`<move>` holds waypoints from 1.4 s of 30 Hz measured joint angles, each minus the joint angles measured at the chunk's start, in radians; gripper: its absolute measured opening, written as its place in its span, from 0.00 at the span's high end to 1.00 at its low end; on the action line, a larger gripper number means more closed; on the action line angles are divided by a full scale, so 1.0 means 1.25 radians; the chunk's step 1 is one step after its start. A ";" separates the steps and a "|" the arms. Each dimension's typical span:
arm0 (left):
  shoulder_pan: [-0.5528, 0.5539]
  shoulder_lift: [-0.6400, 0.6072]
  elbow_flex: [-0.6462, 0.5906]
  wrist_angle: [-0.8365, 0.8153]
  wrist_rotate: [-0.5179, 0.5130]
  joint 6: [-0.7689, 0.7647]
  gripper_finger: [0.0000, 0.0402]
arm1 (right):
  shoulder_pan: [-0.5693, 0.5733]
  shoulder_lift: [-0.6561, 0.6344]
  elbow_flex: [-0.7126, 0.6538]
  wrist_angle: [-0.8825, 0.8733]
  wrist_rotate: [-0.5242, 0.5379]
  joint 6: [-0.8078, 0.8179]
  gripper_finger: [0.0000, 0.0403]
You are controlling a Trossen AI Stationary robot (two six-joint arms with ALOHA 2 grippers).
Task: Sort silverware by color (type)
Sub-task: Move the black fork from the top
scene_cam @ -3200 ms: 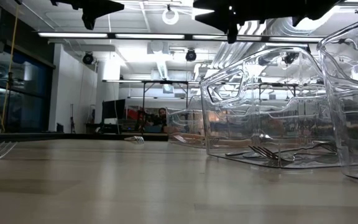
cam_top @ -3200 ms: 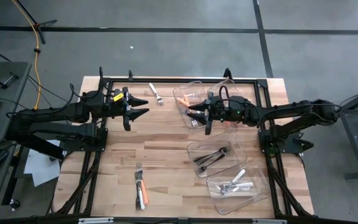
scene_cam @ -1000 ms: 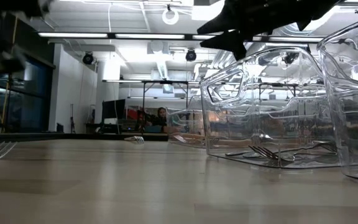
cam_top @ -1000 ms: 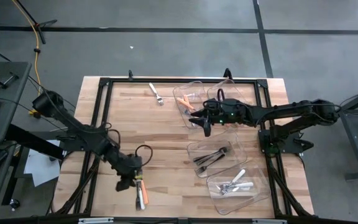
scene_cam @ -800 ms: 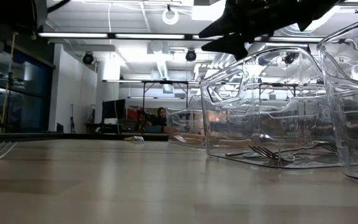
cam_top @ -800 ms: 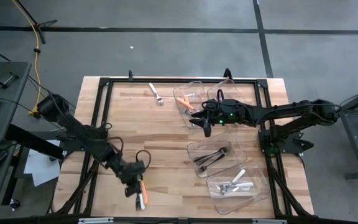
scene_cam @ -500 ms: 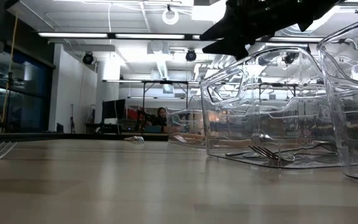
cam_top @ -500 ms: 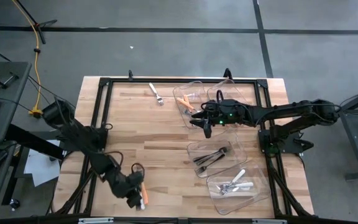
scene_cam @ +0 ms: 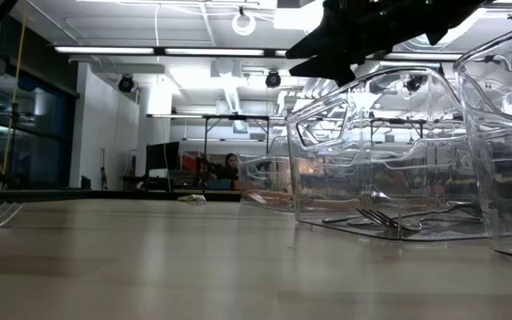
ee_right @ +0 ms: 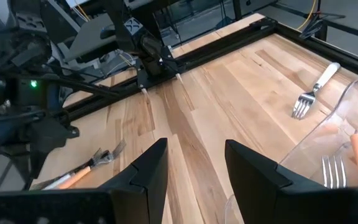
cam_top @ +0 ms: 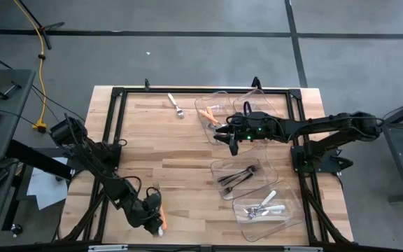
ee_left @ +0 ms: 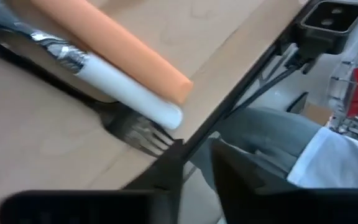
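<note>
Fingers of the left gripper (cam_top: pixel 154 215) sit low over the loose silverware (cam_top: pixel 160 217) at the worktop's (cam_top: pixel 173 150) near edge, an orange handle (ee_left: pixel 104 43), a white handle (ee_left: pixel 126 90) and a dark fork (ee_left: pixel 138 132) just ahead; I cannot tell whether they grip. Right gripper (cam_top: pixel 231 139) hangs with fingers apart beside the clear bins (cam_top: pixel 247 178) holding sorted pieces. No writing is legible.

My wooden desk (cam_top: pixel 187 154) has a black frame (cam_top: pixel 201 89) around its edge. Four clear bins (cam_top: pixel 254 168) sit clustered on its right side. The floor (cam_top: pixel 187 56) is grey. A yellow cable (cam_top: pixel 42 63) hangs at the left.
</note>
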 joint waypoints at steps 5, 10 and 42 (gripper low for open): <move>-0.007 0.000 0.000 -0.023 -0.038 0.024 0.97 | 0.000 0.000 0.000 0.002 0.006 0.006 0.64; -0.006 0.000 -0.001 -0.042 -0.052 0.079 1.00 | 0.000 0.000 0.000 0.002 0.006 0.011 0.64; -0.006 0.102 0.000 0.018 -0.004 0.204 1.00 | 0.000 0.000 0.000 -0.001 0.021 0.013 0.64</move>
